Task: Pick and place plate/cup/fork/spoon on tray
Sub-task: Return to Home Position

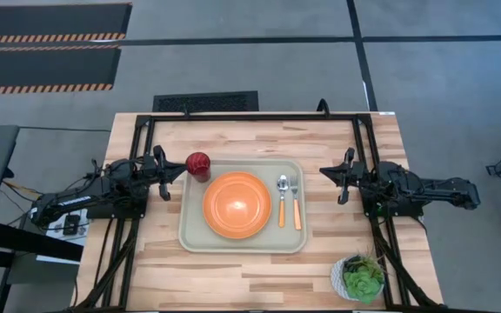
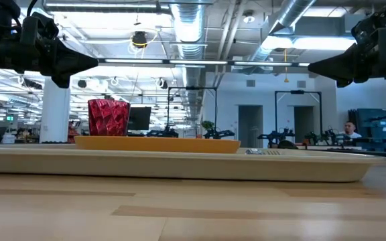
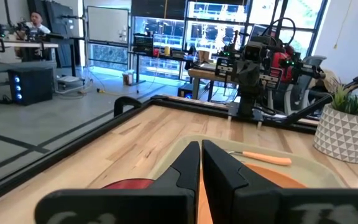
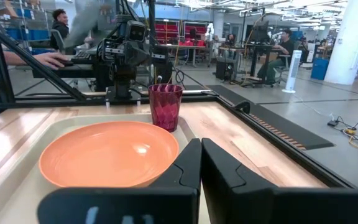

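The orange plate [image 1: 237, 205] lies in the middle of the beige-green tray [image 1: 190, 239]. The spoon [image 1: 283, 198] and the fork [image 1: 296, 200] lie side by side on the tray to the plate's right, heads toward the far edge. The dark red cup [image 1: 198, 165] stands upright at the tray's far left corner; whether it is inside the rim I cannot tell. My left gripper [image 1: 177, 174] hovers shut and empty just left of the cup. My right gripper [image 1: 327, 174] hovers shut and empty to the right of the tray. The right wrist view shows the plate [image 4: 107, 152] and the cup [image 4: 165, 106].
A white pot with a green plant [image 1: 359, 278] stands near the table's near right corner. A black frame [image 1: 259, 116] runs along the table's far edge and down both sides. Bare wood lies in front of the tray. People sit in the room behind.
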